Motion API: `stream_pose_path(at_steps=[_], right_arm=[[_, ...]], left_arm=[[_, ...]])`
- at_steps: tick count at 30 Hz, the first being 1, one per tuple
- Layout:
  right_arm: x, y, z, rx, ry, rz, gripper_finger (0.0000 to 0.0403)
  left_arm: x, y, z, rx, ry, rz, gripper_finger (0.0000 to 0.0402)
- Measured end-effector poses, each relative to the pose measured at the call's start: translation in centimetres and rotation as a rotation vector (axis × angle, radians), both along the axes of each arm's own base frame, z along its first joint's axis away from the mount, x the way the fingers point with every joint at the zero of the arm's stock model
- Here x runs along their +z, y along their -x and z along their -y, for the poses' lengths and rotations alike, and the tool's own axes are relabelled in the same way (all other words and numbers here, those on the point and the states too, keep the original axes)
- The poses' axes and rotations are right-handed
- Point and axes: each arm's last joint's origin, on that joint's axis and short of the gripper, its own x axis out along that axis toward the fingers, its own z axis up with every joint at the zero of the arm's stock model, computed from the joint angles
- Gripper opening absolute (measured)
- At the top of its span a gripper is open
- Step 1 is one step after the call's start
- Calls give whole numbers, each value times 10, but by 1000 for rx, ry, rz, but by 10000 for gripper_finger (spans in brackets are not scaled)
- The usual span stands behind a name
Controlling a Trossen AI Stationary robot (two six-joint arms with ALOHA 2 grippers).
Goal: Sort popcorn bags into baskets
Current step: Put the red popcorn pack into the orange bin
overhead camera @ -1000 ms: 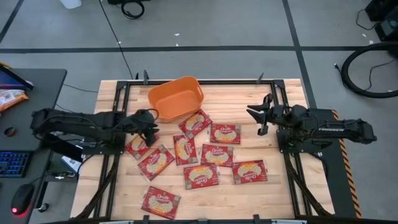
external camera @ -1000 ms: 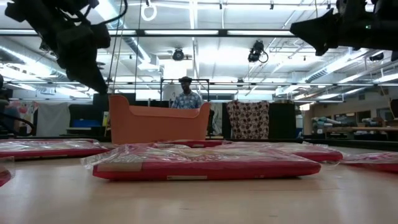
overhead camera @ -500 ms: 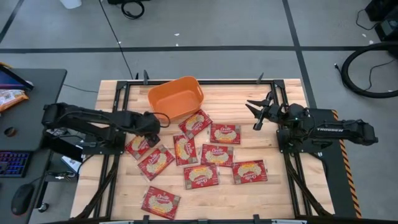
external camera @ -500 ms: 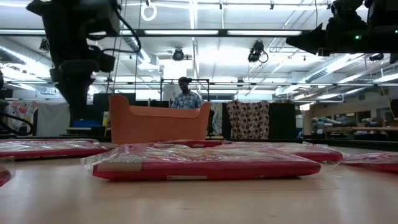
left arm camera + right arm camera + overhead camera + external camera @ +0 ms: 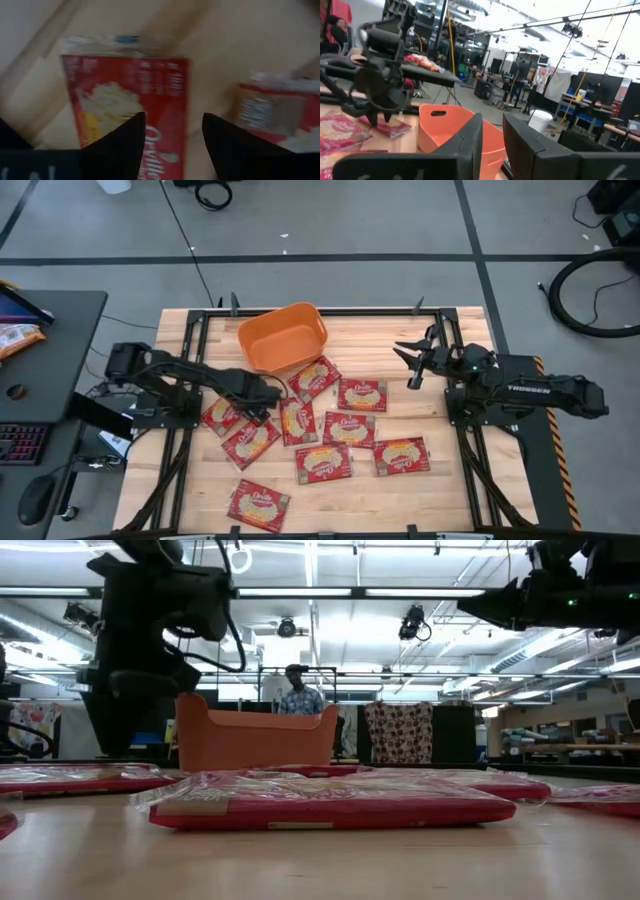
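Observation:
Several red popcorn bags (image 5: 349, 428) with cream oval labels lie flat on the wooden table, the nearest one (image 5: 330, 808) filling the low view. The orange basket (image 5: 283, 337) stands on its base toward the far edge, also in the low view (image 5: 255, 735) and the right wrist view (image 5: 455, 130). My left gripper (image 5: 265, 406) is open and points down close over one bag (image 5: 125, 95), one finger above the bag, the other above bare wood beside its edge. My right gripper (image 5: 408, 366) is open and hovers high to the right of the bags, facing the basket.
Black frame rails (image 5: 190, 370) run along the table's left and right sides. A grey desk (image 5: 50, 380) with a keyboard and mouse stands left of the table. A person (image 5: 298, 695) stands in the room behind the basket. Bare wood (image 5: 400, 330) lies right of the basket.
My left gripper has swung from beside the basket toward the table's near edge, tipped to point downward, and dropped low over the bags. My right gripper has edged slightly toward the table's far edge. The bags and basket have stayed in place.

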Motion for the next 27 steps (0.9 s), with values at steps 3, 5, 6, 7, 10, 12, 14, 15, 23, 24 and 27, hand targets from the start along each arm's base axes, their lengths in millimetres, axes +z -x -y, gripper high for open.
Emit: stream_pose_path(at_steps=[3, 5, 6, 7, 10, 12, 14, 15, 23, 24, 27], right_arm=[[-1, -2, 1, 0, -1, -2, 81], [-1, -3, 1, -1, -3, -6, 81], [-1, -3, 1, -2, -3, -6, 81], [-2, -4, 2, -4, -4, -9, 81], [-2, -7, 3, -7, -10, -25, 81], [0, -9, 3, -7, -12, -27, 81], [0, -12, 5, -9, -18, -44, 81], [0, -13, 5, -9, -21, -53, 81], [-4, -23, 12, -49, -46, -118, 81], [-4, -23, 13, -54, -48, -119, 81], [-5, -23, 16, -67, -52, -127, 81]], left_arm=[[-4, -5, 7, -23, -35, -91, 201], [-7, -5, 10, -35, -47, -141, 201], [-8, -5, 10, -38, -47, -154, 201], [-10, -6, 11, -39, -42, -162, 201], [-11, -6, 14, -33, 10, -171, 201], [-10, -6, 15, -18, 55, -171, 201], [-10, -5, 18, -5, 107, -175, 201], [-10, -5, 20, 3, 127, -175, 201], [-12, -3, 41, 49, 80, -158, 201], [-12, -2, 43, 45, 65, -157, 201], [-11, -1, 43, 48, 19, -158, 201]])
